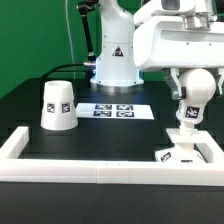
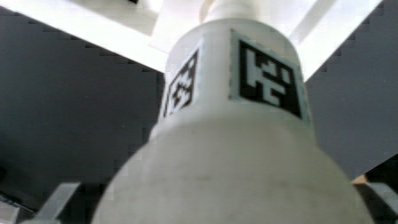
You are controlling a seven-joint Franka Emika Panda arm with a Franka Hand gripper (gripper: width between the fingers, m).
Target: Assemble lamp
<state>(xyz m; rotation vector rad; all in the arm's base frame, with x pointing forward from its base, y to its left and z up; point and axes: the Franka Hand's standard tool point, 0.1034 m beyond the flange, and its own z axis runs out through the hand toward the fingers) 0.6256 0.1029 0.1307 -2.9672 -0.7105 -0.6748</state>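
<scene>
My gripper (image 1: 196, 86) is shut on the round head of the white bulb (image 1: 189, 108) and holds it upright at the exterior view's right. The bulb's narrow end meets the flat square base (image 1: 186, 150), which lies inside the frame's right corner. In the wrist view the bulb (image 2: 222, 120) fills the picture, with black-and-white tags on its neck. The fingertips (image 2: 61, 203) show at both of its sides, with the gripper (image 2: 217, 208) around it. The tapered cup-shaped shade (image 1: 57, 105) stands mouth down at the exterior view's left, apart from the gripper.
The long white rail frame (image 1: 90, 165) runs along the table's front and up both sides. The marker board (image 1: 113, 110) lies flat at mid table in front of the arm's base (image 1: 115, 62).
</scene>
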